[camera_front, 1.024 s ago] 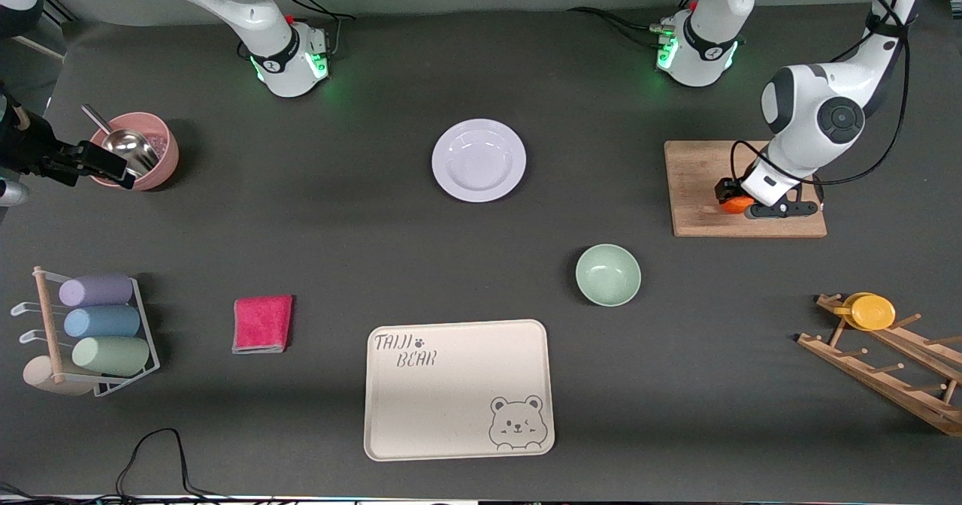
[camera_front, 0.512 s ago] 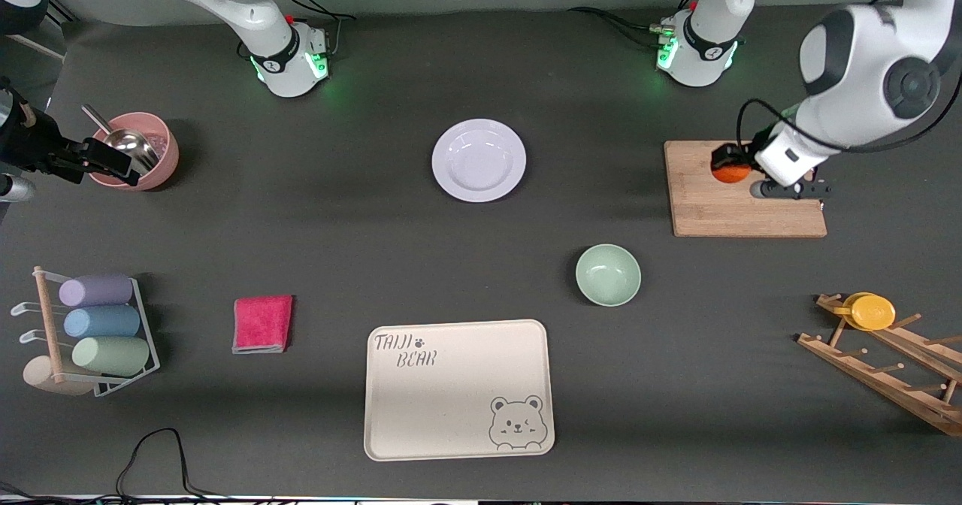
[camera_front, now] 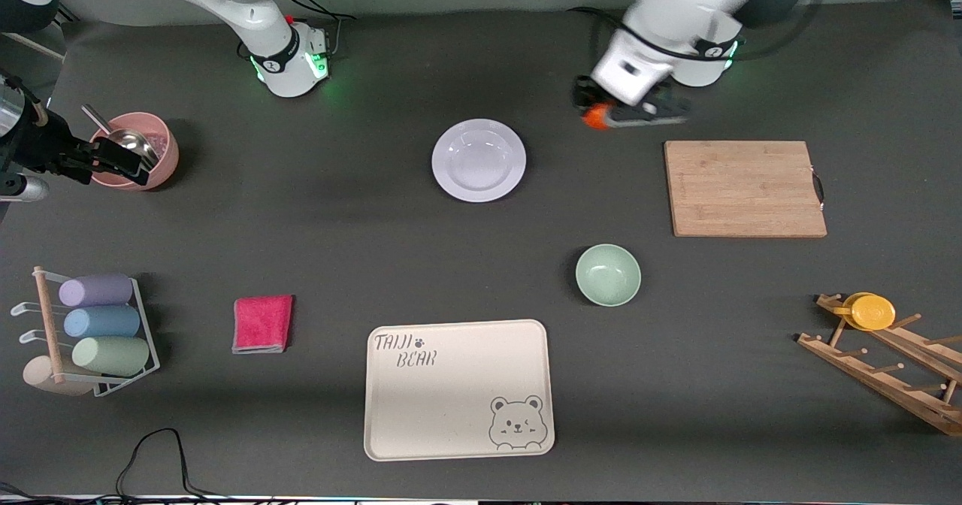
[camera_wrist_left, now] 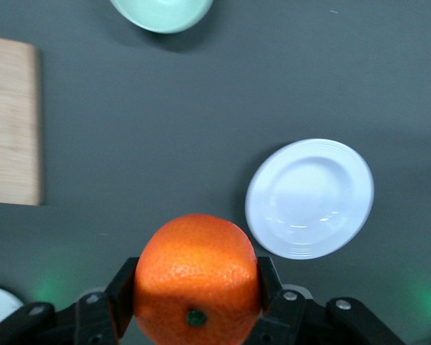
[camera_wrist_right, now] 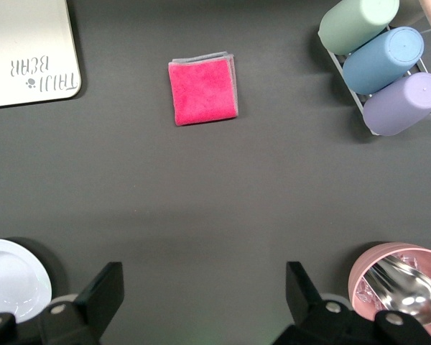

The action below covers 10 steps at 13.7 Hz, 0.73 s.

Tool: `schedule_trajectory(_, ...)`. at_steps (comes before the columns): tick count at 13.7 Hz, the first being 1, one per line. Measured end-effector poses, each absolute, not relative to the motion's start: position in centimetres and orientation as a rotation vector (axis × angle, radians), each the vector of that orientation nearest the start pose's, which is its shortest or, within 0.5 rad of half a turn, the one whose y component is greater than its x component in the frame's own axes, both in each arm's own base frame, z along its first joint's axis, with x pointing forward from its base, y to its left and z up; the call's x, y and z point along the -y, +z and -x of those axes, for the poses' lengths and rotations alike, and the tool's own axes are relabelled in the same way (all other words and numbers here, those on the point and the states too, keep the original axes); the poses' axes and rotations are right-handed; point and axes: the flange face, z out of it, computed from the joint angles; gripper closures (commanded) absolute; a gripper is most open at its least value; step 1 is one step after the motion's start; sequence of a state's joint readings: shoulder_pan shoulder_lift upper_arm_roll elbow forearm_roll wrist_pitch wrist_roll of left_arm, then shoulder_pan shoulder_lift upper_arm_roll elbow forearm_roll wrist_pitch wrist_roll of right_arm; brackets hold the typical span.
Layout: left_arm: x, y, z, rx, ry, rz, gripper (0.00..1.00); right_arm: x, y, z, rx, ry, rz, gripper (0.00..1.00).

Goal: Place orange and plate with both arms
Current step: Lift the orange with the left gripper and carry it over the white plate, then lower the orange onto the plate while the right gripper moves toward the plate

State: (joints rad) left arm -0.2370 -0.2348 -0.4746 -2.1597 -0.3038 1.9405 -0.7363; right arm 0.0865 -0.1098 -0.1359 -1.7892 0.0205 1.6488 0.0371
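The orange is clamped between the black fingers of my left gripper, which is shut on it in the air. It hangs over bare table between the wooden cutting board and the plate. The white, faintly lilac plate lies flat with nothing on it, in the middle near the arms' bases. My right gripper is open with nothing in it, over the table beside the pink bowl. The plate's rim shows in the right wrist view too.
The pink bowl holds a metal scoop. A pale-green bowl and a cream bear tray lie nearer the front camera than the plate. A pink cloth, a cup rack and a wooden peg rack line the front.
The left gripper has lifted the orange off the cutting board and swung it toward the plate, so the board is now bare. The right gripper has hardly moved.
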Motion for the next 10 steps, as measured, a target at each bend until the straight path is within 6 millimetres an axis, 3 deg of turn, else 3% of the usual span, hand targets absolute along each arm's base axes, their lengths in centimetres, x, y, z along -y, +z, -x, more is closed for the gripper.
schedule_trajectory(1,37.4,47.7,-33.3,0.264,0.171,3.261,1.0,2.7,58.6,-52.2,-0.136,0.049,3.103,0.0)
schedule_trajectory(3,41.4,45.3,-31.4,0.339,0.169,3.279,1.0,2.7,58.6,-52.2,-0.136,0.049,3.103,0.0)
schedule_trajectory(6,45.2,40.9,-30.7,0.437,0.145,3.296,1.0,2.7,58.7,-52.2,-0.134,0.048,3.103,0.0)
schedule_trajectory(10,49.9,33.3,-28.5,0.49,0.048,3.257,1.0,2.2,58.8,-51.8,-0.128,0.079,3.08,0.0)
